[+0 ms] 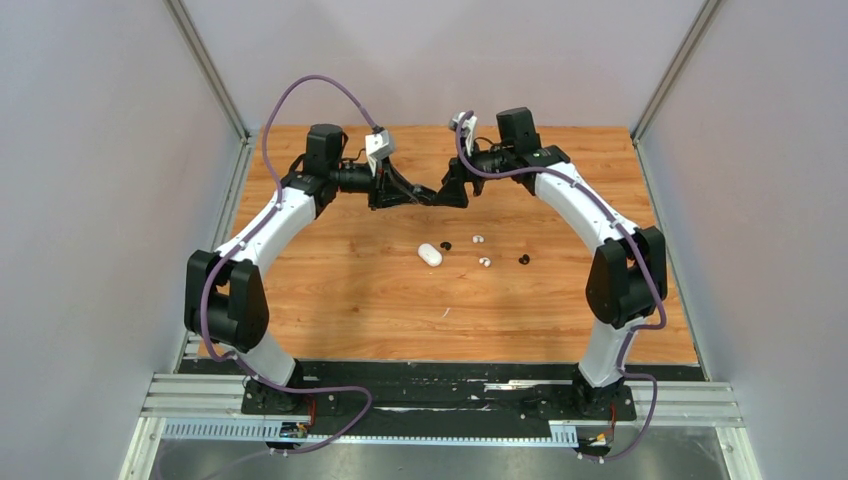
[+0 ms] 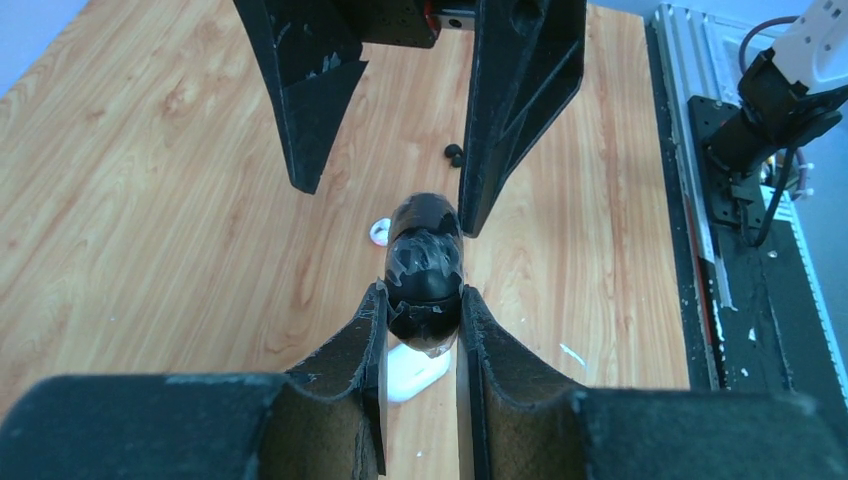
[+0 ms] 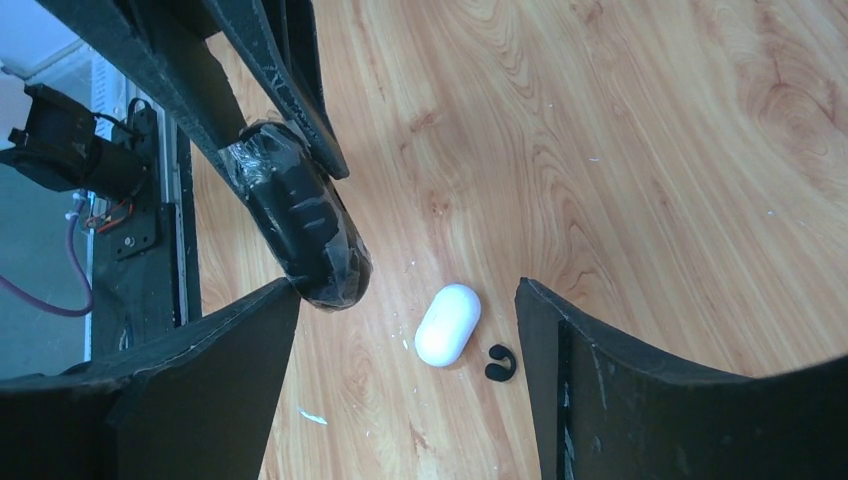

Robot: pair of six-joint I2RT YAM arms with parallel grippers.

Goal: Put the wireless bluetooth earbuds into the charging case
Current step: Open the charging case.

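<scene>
High over the table's far middle, my left gripper (image 2: 422, 295) is shut on one end of a black, film-wrapped charging case (image 2: 425, 260). My right gripper (image 3: 408, 290) faces it with jaws open, and the case's free end (image 3: 305, 235) sits beside the right gripper's left finger. In the top view the two grippers meet (image 1: 424, 196). A closed white charging case (image 1: 430, 254) lies on the table below. Loose earbuds lie around it: a black one (image 1: 446, 244), two white ones (image 1: 478, 240) (image 1: 485, 262), and another black one (image 1: 523, 259).
The wooden table (image 1: 330, 300) is walled in by grey panels on three sides. A black rail with the arm bases (image 1: 440, 385) runs along the near edge. A small white scrap (image 1: 445, 312) lies near the front.
</scene>
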